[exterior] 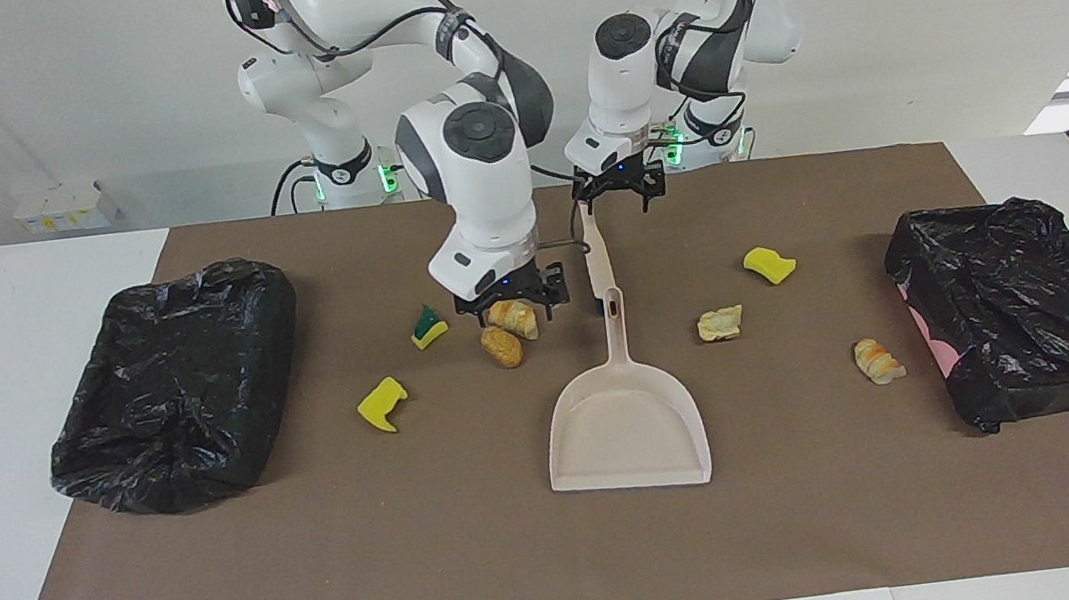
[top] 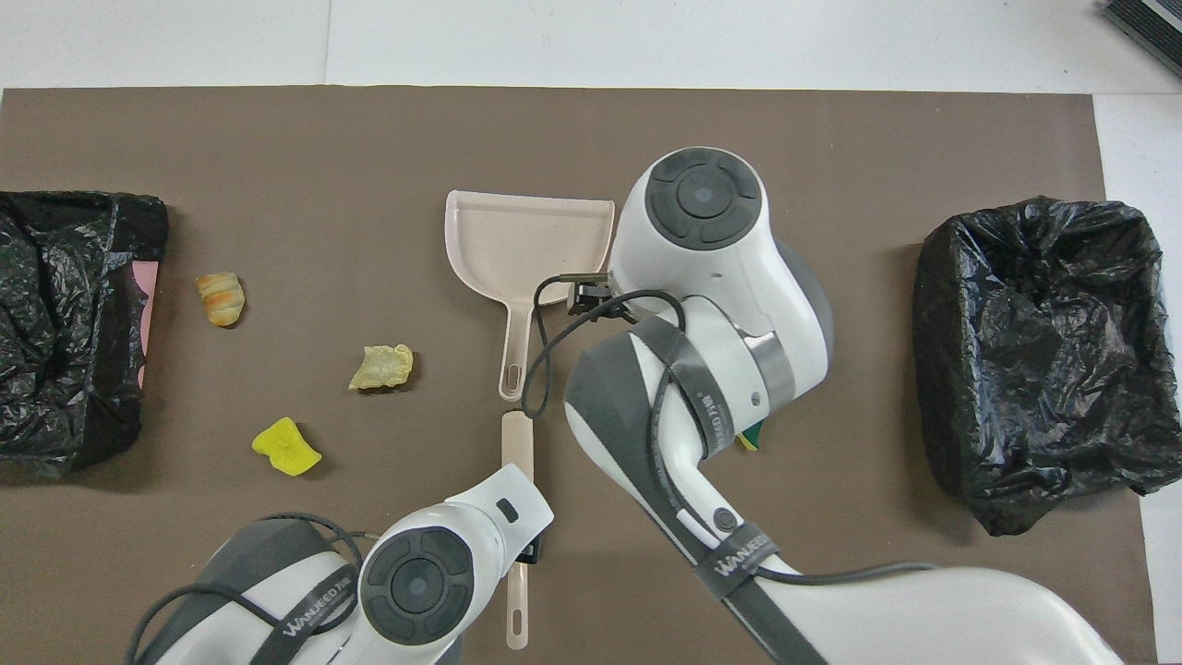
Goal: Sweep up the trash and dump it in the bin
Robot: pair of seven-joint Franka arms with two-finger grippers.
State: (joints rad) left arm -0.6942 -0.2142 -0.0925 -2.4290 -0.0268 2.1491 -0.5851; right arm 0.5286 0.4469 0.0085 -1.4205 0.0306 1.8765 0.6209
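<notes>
Trash scraps (exterior: 503, 346) lie mid-mat, light, soft, easily scattered; right gripper (exterior: 509, 301) open above the dustpan's edge, left gripper (exterior: 621, 191) open over the rigid brush handle (exterior: 594, 243), best grasped mid-length.

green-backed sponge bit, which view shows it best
The facing view: the green-backed sponge bit lies in full sight beside the right pincer. The overhead view shows only a sliver under the right arm.
</notes>
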